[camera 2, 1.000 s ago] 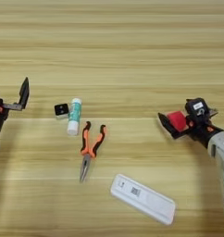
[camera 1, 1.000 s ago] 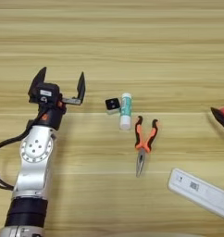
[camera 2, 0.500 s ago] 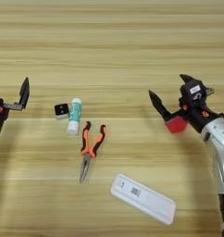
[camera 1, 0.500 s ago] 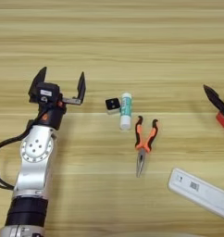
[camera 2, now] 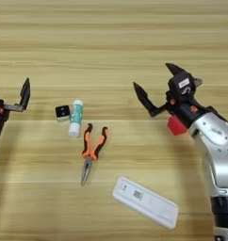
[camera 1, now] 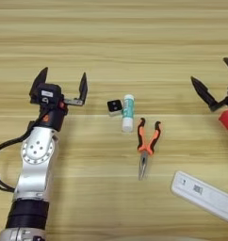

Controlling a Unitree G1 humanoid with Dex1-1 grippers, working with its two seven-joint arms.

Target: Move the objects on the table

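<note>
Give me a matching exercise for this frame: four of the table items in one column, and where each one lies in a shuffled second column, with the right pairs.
Things:
1. red cube
2. glue stick
3. pliers
4. white bar

Places:
A. nearest the bottom edge, right of the pliers
B. right beside the small black-and-white cube
C. just below the open right gripper
D. middle of the table, tip pointing toward the robot

Pairs: 1-C, 2-B, 3-D, 4-A
</note>
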